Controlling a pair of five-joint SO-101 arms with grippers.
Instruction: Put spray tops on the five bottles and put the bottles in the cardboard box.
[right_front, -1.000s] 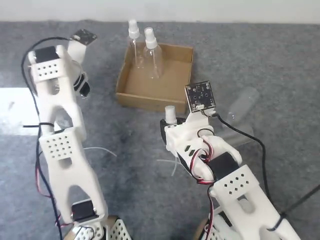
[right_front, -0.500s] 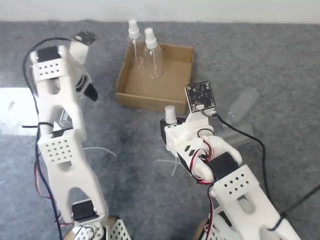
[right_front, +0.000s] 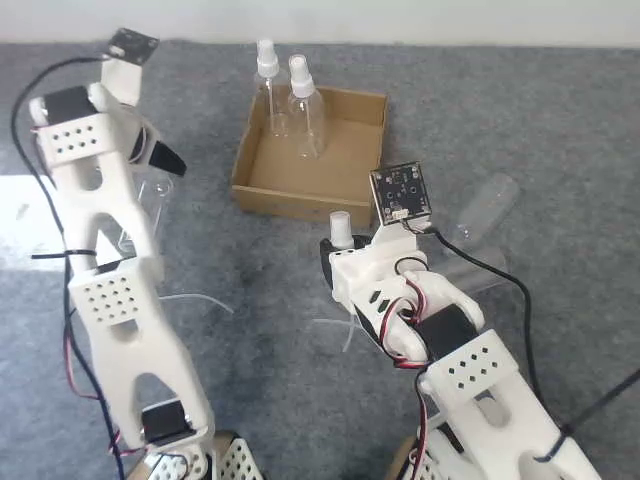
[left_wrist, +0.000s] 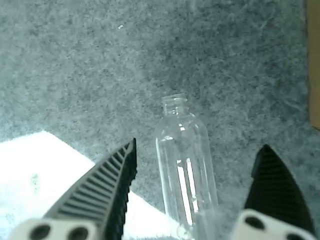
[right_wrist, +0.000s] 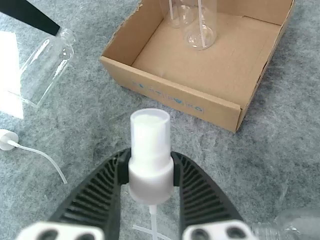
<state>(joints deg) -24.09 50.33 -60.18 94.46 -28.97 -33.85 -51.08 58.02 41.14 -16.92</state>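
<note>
Since a second ago the left arm has swung back and outward, toward the far left corner of the desk (right_front: 560, 120), and its wrist has lifted away from the cardboard box (right_front: 262, 195). The right arm has not budged. The left arm now stands tall and stretched forward, with the left pincer (right_front: 160, 165) tipped down over an uncapped bottle (right_front: 150, 195). From its wrist, the left pincer (left_wrist: 199, 147) is spread wide, one black finger to each side of the uncapped bottle (left_wrist: 185, 160) and neither touching it. The bottle's bare neck points away and its base is at the edge of a white sheet (right_front: 25, 215); I can't say whether it stands or leans. The right arm is folded low in the middle of the desk, just short of the box's near wall. The right pincer (right_wrist: 150, 157) is closed snugly round the collar of a white spray top (right_wrist: 149, 130), held upright with its thin tube hanging down. From above, that spray top (right_front: 341, 228) sits just in front of the box. Two capped bottles (right_front: 290, 100) stand together in the box's far left corner. Another clear bottle (right_front: 480, 215) lies on the desk to the right of the right arm. A loose spray top (right_wrist: 6, 140) with its tube lies near the white sheet.
</note>
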